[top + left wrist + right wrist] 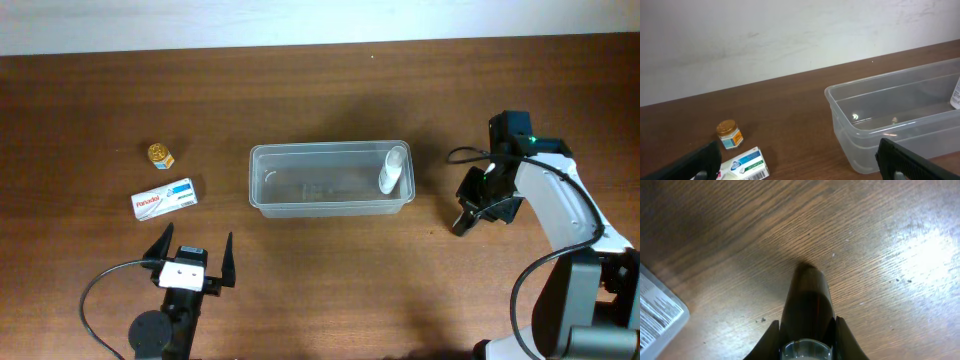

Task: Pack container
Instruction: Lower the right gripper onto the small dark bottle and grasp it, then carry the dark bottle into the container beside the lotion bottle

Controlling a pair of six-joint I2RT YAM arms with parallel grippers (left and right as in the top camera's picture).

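The clear plastic container (300,205) stands mid-table, and it also shows in the left wrist view (840,112). A white bottle (392,170) leans in its right end. My right gripper (478,205) is right of the container, shut on a dark brown bottle (807,295) with a silvery cap, its far end down at the table. My left gripper (190,255) is open and empty near the front edge, below a white medicine box (165,198) and a small gold-lidded jar (160,155). Box (747,164) and jar (729,134) lie ahead of the left gripper (800,160).
A pale printed surface (655,312) shows at the left edge of the right wrist view. A black cable (100,290) loops by the left arm's base. A pale wall (790,35) rises behind the table's far edge.
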